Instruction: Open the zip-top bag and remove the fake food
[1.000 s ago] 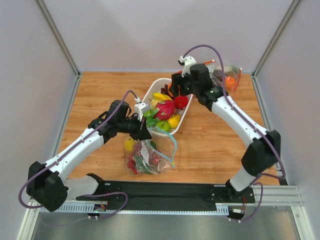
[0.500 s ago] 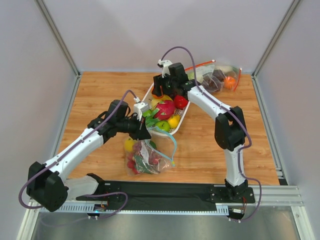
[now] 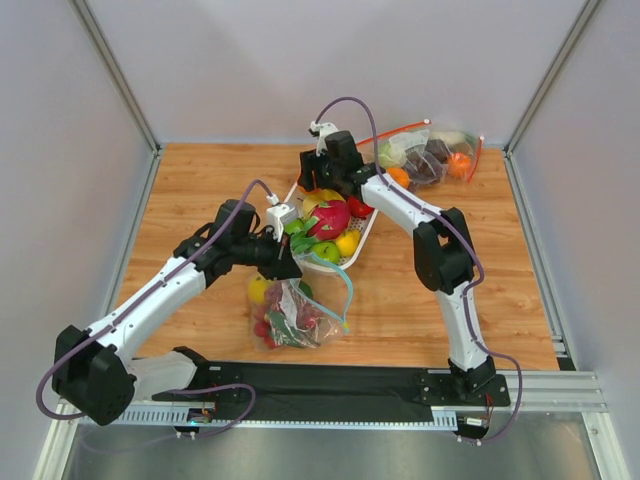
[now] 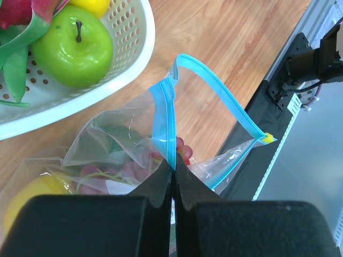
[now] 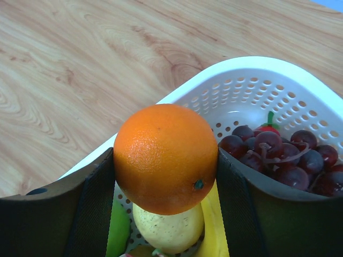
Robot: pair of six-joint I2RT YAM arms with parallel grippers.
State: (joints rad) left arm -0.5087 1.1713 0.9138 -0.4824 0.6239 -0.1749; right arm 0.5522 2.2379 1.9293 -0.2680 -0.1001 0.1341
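Right wrist view showed the right gripper (image 5: 166, 184) clamping the orange (image 5: 165, 155) over the basket (image 5: 257, 63) rim; it was about to let go. Meanwhile the left gripper (image 4: 172, 179) pinched the zip-top bag (image 4: 110, 140) by its strip.

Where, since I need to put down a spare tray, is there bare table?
Bare wood: the far-left corner of the table, left of the basket; and the right side, between the right arm and the table edge, nearer than the red-zip bag. Crowded: the middle, where basket, left gripper and zip-top bag meet.
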